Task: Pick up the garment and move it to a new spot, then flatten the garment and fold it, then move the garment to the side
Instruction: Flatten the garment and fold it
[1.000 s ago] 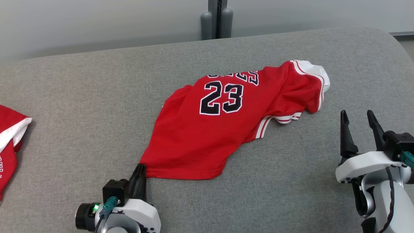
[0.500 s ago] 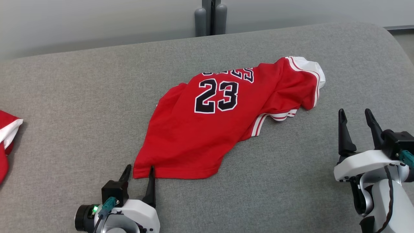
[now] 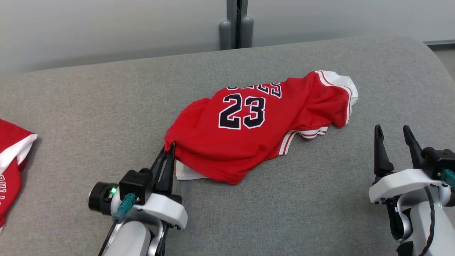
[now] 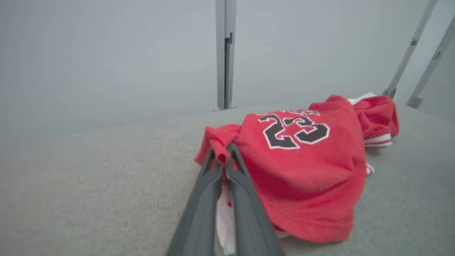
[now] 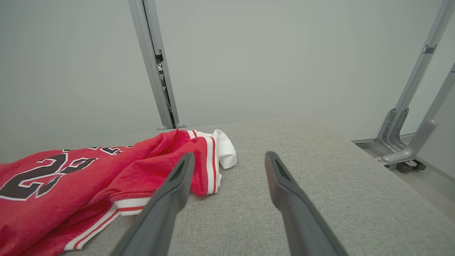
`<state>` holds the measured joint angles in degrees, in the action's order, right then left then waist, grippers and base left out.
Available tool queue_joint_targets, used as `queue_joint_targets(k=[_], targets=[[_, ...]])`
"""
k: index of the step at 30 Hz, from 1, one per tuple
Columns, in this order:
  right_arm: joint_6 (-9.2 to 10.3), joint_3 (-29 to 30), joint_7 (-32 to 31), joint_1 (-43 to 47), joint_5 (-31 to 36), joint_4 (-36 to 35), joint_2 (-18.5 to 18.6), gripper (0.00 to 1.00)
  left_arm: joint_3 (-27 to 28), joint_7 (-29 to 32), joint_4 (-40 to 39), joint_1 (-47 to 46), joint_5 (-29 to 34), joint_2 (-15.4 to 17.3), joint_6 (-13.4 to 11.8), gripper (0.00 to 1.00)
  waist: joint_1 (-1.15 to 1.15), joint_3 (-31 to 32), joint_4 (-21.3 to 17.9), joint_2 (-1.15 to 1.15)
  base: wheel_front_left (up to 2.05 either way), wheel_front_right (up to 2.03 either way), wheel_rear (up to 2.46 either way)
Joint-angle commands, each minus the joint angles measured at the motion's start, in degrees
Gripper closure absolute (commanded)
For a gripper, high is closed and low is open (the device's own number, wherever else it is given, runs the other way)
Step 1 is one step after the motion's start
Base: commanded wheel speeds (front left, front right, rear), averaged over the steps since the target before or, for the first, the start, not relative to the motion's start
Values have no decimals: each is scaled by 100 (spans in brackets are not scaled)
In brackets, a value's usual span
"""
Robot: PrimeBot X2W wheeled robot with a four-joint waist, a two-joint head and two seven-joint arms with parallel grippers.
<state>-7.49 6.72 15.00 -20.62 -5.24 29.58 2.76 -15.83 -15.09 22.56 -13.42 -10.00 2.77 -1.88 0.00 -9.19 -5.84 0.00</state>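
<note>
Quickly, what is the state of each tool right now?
Left tool: closed, holding an edge of the red shirt.
Right tool: open, holding nothing.

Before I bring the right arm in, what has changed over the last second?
The left pincer opened around the near hem corner of the jersey, shut on it again, and has carried it forward toward the number, bunching the hem and baring a white layer underneath. Unchanged: the right pincer open and clear of the cloth; the second red garment at far left.
</note>
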Motion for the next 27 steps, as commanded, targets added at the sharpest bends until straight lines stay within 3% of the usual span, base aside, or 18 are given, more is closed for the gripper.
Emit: queue_joint_targets(k=[1,6,10,14,19,23,27], targets=[[0,-9,28,76,-52,25,28,0,-49,-11,-245,-178,117,24,104,100,0,152,83,0,0,0,0],[-1,8,27,203,-68,116,32,0,-586,-12,-611,-1024,632,24,562,100,0,411,241,0,0,0,0],[-1,-16,28,302,-97,190,31,0,-1074,-11,-857,-1868,512,21,676,100,0,598,284,0,0,0,0],[-1,-37,28,377,-119,220,31,0,-1466,-11,-1020,-2433,249,19,642,100,0,722,270,0,0,0,0],[-1,-47,27,431,-171,240,29,0,-1847,-10,-1023,-3204,-247,26,383,100,0,784,197,0,0,0,0],[-1,-101,28,421,-248,218,29,0,-1587,-7,-517,-3737,-386,34,220,100,0,721,121,0,0,0,0],[-1,-142,27,368,-310,196,31,0,-1229,-7,162,-4043,-308,285,214,100,0,580,57,0,0,0,0]])
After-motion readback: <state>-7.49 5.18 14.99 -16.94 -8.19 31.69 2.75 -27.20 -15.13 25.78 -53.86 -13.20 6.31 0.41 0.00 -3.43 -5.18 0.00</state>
